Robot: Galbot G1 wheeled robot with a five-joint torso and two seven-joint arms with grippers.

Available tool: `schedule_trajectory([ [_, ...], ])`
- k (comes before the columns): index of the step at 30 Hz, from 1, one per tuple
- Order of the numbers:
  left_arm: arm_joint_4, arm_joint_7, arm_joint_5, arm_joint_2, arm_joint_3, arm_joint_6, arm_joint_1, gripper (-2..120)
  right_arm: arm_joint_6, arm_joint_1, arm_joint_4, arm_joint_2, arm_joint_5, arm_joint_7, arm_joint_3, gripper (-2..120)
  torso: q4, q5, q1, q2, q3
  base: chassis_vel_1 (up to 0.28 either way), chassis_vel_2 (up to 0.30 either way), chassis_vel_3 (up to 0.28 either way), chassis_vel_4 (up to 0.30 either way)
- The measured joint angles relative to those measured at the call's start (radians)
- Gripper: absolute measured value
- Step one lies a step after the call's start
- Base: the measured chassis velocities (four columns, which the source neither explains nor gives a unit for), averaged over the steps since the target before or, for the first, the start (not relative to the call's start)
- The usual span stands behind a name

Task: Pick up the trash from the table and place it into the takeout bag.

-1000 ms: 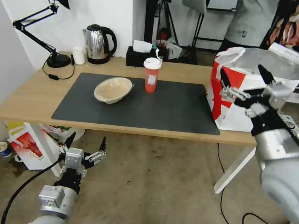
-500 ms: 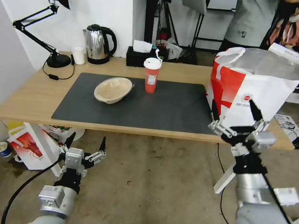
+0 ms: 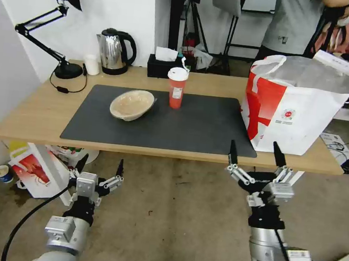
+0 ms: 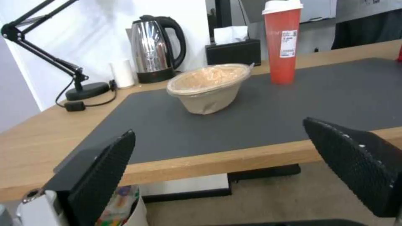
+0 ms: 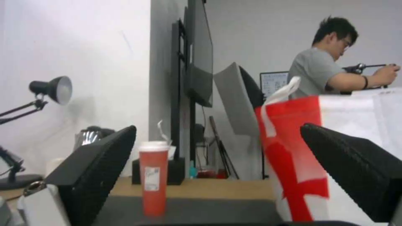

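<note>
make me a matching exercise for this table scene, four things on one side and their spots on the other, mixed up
Things:
1. beige shallow bowl
2. red drink cup with white lid
3. large white takeout bag with red side pattern
4. right gripper, jaws open

Places:
A. at the light-wood table's right end
B. above the table's front edge
C. on the dark grey mat, left of the cup
D. on the mat's far edge, before the black tissue box

Pairs: 1-C, 2-D, 3-A, 4-B

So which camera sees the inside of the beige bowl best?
The head view: it looks down into the beige bowl on the grey mat. The left wrist view shows it from the side, mostly its outer wall and rim.
</note>
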Motion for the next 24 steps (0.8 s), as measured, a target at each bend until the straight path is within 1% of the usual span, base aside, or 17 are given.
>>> schedule_trajectory([
  [5,0.0,0.0,0.0,0.0,0.0,0.0,0.0,100,0.048,-0.029,-0.045,0.032,-0.058,0.004,-0.038,100,0.0,0.0,0.0,0.0,0.0,0.0,0.0,0.0,0.0],
  [14,0.0,0.0,0.0,0.0,0.0,0.0,0.0,100,0.114,-0.059,-0.131,0.061,-0.116,0.022,-0.074,100,0.0,0.0,0.0,0.0,0.0,0.0,0.0,0.0,0.0],
  [24,0.0,0.0,0.0,0.0,0.0,0.0,0.0,100,0.144,-0.062,-0.185,0.068,-0.137,0.021,-0.085,100,0.0,0.0001,0.0,0.0,0.0,0.0,0.0,0.0,0.0],
])
